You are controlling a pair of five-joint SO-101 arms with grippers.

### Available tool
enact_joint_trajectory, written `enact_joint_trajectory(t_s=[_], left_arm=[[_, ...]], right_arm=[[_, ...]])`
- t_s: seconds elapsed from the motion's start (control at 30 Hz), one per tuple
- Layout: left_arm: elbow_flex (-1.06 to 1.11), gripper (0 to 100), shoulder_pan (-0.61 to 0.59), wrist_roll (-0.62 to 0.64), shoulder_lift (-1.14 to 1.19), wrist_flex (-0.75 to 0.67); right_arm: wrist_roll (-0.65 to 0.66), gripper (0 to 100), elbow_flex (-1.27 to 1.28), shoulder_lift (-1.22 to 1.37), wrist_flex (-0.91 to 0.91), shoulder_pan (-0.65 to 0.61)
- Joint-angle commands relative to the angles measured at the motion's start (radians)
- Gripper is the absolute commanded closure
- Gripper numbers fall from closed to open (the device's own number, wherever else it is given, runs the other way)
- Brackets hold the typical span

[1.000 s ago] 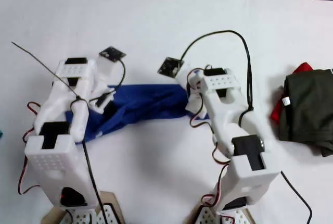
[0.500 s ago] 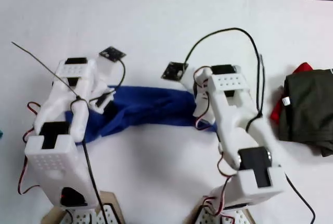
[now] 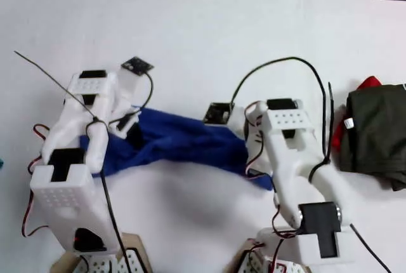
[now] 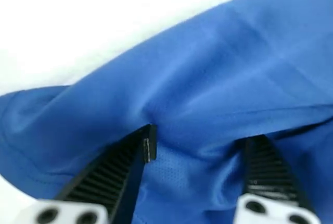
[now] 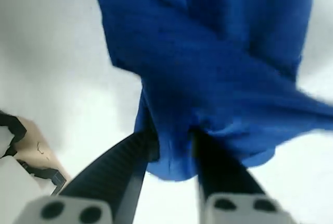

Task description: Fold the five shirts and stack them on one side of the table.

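The right gripper [image 5: 174, 143] has its fingers nearly together and pinches one end of the blue shirt [image 3: 184, 143]. The left gripper [image 4: 203, 148] has its fingers wide apart, with the tips touching the other end. The shirt lies stretched on the table [image 3: 190, 32] between the arms.
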Motion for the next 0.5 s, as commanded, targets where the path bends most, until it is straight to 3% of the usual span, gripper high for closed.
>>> enact_joint_trajectory(t_s=[0.0, 0.1, 0.2, 0.33, 0.43, 0.47], left_arm=[[0.002, 71, 0.005, -0.011, 0.020, 0.014], [0.002, 71, 0.005, -0.011, 0.020, 0.014], [0.002, 71, 0.005, -0.011, 0.020, 0.014], [0.002, 71, 0.005, -0.011, 0.020, 0.014], [0.002, 71, 0.005, -0.011, 0.020, 0.014], [0.002, 71, 0.005, -0.011, 0.020, 0.014]], right_arm=[[0.006, 67.2, -0.052, -0.104, 0.036, 0.018], [-0.011, 63.4, -0.163, -0.193, 0.084, 0.002], [-0.138, 66.5, -0.242, -0.209, 0.001, -0.010], [-0.299, 80.1, -0.245, -0.062, -0.200, -0.064], [-0.334, 97.6, -0.273, 0.125, -0.268, -0.140], [-0.336, 98.6, -0.290, 0.180, -0.271, -0.165]])
